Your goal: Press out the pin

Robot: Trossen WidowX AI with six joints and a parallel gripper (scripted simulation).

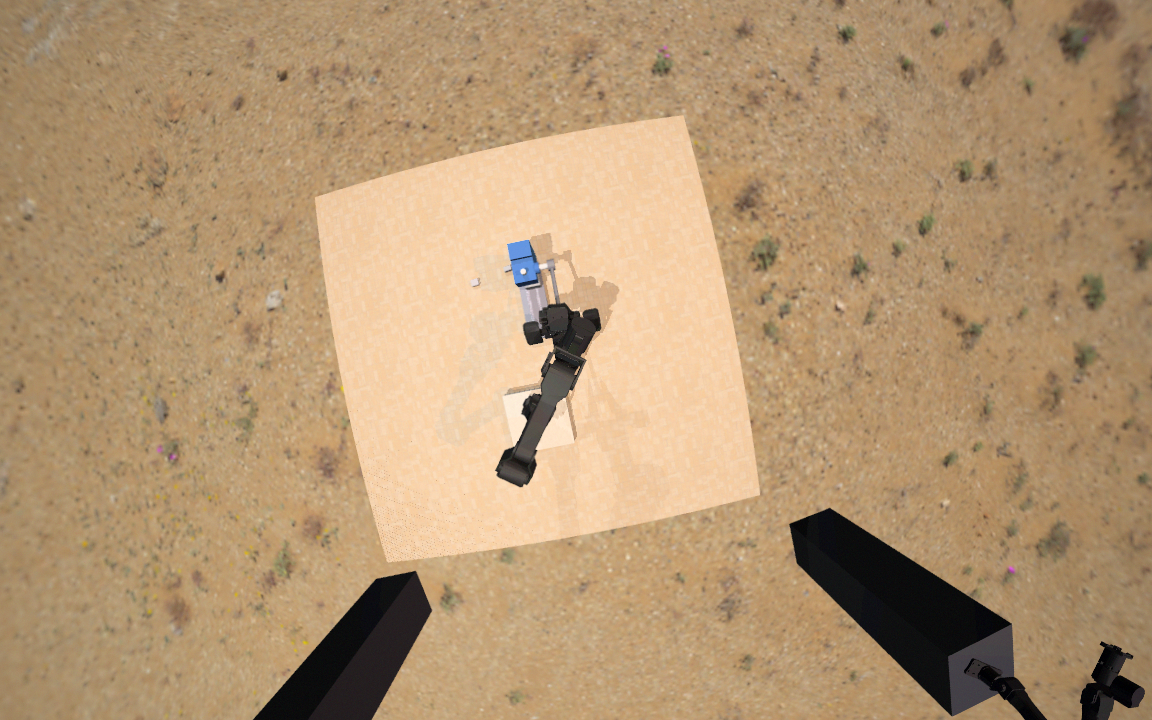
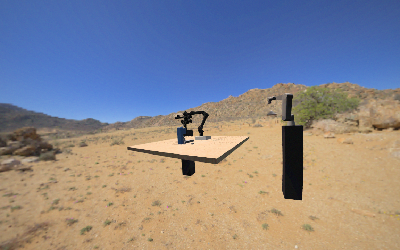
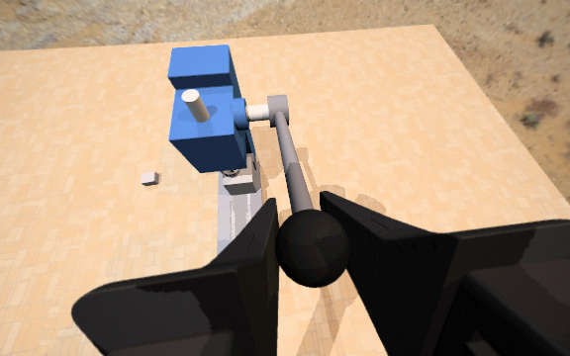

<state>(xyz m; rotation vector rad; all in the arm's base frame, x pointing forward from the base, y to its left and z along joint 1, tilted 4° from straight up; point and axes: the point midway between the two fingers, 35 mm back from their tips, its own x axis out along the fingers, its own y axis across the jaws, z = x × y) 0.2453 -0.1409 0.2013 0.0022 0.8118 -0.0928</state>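
Wrist view: gripper [image 1: 553, 317] [image 2: 185, 125] [image 3: 298, 201], one, clamped on the lever's round black knob [image 3: 313, 248]. Lever [image 1: 554, 284] [image 3: 292, 173], one, running from the knob toward eleven o'clock to its pivot. Press [image 1: 522, 264] [image 2: 180, 135] [image 3: 210, 112], one, blue. Block [image 3: 241, 183], one, grey, on the bed [image 1: 532, 306] [image 3: 226, 218] under the press head; task's first step apparently done. Pin and cup: not distinguishable; pressing unconfirmed. Remaining, by judgement: any unfinished stroke, lever return, release. Small pale cube [image 1: 474, 282] [image 3: 149, 178], one, apart, at nine o'clock of the block. Tabletop [image 1: 652, 223] [image 2: 217, 149] [image 3: 389, 99], pale, patterned. Setting: open desert, scrub, hills, blue sky.
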